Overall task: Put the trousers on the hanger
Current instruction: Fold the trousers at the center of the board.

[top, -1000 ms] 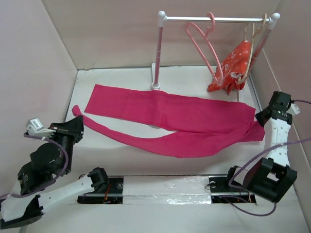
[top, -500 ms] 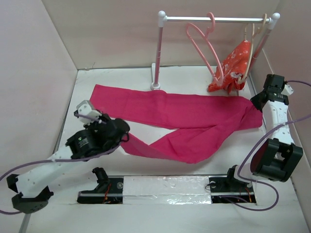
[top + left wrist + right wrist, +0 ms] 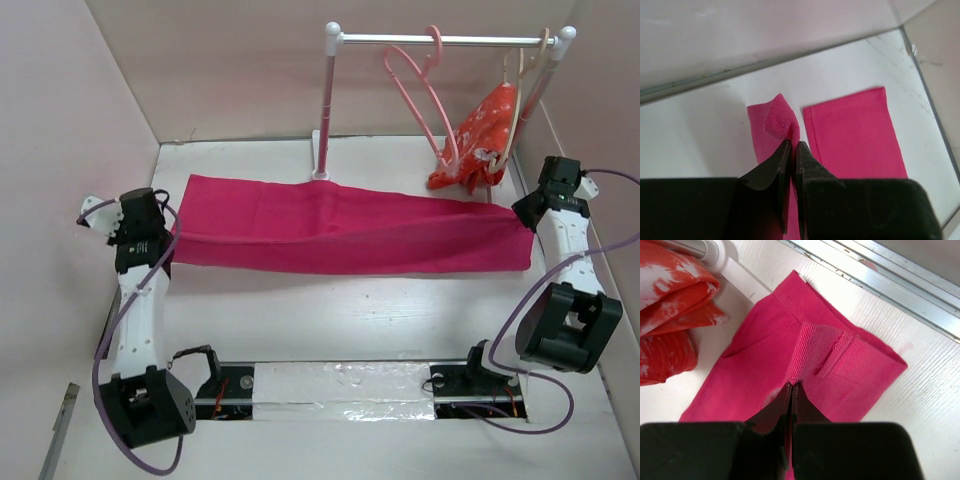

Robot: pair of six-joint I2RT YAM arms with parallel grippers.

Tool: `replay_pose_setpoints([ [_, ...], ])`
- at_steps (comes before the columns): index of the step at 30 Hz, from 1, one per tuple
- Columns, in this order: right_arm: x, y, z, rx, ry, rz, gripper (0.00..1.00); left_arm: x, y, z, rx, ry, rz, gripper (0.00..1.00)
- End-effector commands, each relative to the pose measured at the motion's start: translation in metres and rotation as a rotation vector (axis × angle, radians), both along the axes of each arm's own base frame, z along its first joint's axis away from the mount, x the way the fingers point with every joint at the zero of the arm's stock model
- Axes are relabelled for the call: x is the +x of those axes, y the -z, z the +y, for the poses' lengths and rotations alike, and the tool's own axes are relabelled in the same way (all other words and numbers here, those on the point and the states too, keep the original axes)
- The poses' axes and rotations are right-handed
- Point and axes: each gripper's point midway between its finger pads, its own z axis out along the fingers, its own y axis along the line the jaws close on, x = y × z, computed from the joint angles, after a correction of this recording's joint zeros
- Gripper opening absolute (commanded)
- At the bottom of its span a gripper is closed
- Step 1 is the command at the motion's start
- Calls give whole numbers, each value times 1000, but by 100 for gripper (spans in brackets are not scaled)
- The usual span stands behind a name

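Left pincer (image 3: 792, 146) clenches one leg end of the trousers (image 3: 350, 235); right pincer (image 3: 791, 386) clenches their waistband, the cloth stretched across the table (image 3: 350, 325) between them.

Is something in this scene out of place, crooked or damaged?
Nothing looks damaged or spilled. The trousers are folded lengthwise, pinched at each end by the left gripper and right gripper. The hanger hangs tilted and empty on the rail.

The trousers (image 3: 350, 235) are plain magenta-pink. The hanger (image 3: 425, 100) is salmon-pink, the garment (image 3: 482, 135) orange-red with white flowers. The table (image 3: 380, 320) is white; the left end effector (image 3: 792, 150) and right end effector (image 3: 790, 390) are black.
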Motion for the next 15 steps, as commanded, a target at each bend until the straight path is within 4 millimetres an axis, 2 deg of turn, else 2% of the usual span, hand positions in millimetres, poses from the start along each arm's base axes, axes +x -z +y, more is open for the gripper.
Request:
replay_pose_setpoints([
  [1, 19, -18, -12, -42, 22, -72, 0, 27, -10, -6, -3, 101, -13, 0],
  [3, 22, -19, -14, -46, 24, -63, 0, 30, -13, -2, -5, 70, -32, 0],
  [4, 25, -27, -16, -50, 26, -75, 0, 30, -15, 2, 3, 50, -28, 0],
  [5, 28, -29, -16, -46, 27, -79, 0, 34, -26, 4, 9, 37, -45, 0],
  [6, 31, -28, -17, -44, 26, -77, 0, 40, -24, 5, -4, 29, -42, 0],
  [8, 39, -36, -20, -52, 27, -102, 0, 52, -35, 7, -6, 40, -80, 0],
  [10, 45, -35, -23, -59, 27, -100, 0, 68, -36, 7, -7, 66, -107, 0],
  [11, 50, -40, -25, -63, 28, -108, 0, 73, -38, 8, -1, 72, -114, 0],
  [13, 55, -34, -27, -60, 27, -90, 0, 83, -27, 13, 11, 72, -67, 0],
  [14, 58, -34, -28, -59, 24, -92, 0, 91, -35, 10, 21, 84, -71, 0],
  [15, 60, -33, -28, -58, 21, -94, 0, 100, -25, 11, 25, 86, -34, 0],
])
